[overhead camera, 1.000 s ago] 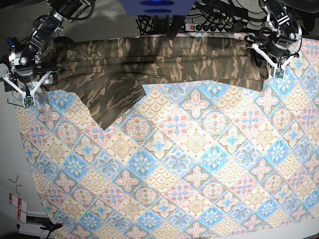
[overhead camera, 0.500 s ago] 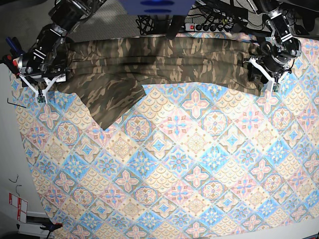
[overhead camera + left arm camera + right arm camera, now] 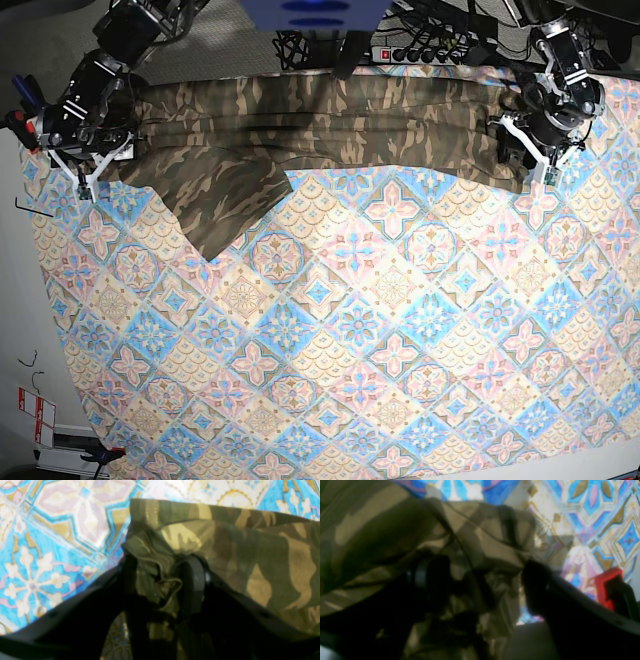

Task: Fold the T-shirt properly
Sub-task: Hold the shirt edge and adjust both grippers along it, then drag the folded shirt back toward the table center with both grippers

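The soft camouflage-print T-shirt (image 3: 330, 125) lies in a long folded band across the far edge of the pastel diamond-patterned tablecloth (image 3: 380, 330), its bunched corners lying loosely between the left gripper's (image 3: 162, 580) narrowed jaws and straddled by the right gripper's (image 3: 480, 585) wider-set jaws.

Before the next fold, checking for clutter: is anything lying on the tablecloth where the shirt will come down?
Nothing visible: the tablecloth in front of the shirt is bare in the base view.
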Controlling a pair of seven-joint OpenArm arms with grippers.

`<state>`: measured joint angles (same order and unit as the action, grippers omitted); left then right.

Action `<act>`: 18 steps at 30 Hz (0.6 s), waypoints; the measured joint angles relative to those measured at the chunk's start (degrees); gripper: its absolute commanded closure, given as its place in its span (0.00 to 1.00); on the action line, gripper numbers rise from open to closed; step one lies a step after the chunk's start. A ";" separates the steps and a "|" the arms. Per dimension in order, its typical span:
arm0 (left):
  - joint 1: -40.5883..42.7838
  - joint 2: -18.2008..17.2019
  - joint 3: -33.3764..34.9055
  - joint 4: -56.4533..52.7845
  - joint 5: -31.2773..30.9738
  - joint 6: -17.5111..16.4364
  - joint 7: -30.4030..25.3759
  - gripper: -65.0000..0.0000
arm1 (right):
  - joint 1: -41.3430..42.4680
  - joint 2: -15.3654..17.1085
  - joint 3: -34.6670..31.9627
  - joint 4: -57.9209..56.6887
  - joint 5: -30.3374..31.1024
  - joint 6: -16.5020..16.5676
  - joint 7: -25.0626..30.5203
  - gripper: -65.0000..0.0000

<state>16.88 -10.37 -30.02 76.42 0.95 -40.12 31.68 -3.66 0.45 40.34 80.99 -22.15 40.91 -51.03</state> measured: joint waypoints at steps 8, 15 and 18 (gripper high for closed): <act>0.55 -0.76 4.61 0.02 -0.85 0.87 -1.20 0.83 | 0.35 -0.46 -0.37 -1.81 0.61 0.55 0.87 0.98; -0.22 -0.76 4.68 -0.31 -0.57 0.63 -0.24 0.86 | 2.47 0.98 -0.15 -3.13 0.17 1.36 -1.22 0.89; -0.20 -0.81 4.68 -0.35 -0.66 0.44 -0.48 0.86 | 2.36 2.01 -0.17 -2.54 0.81 1.75 -0.63 0.81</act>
<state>16.69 -11.18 -25.34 76.07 0.30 -39.68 31.20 -1.30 2.46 40.16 78.46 -21.34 42.65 -51.66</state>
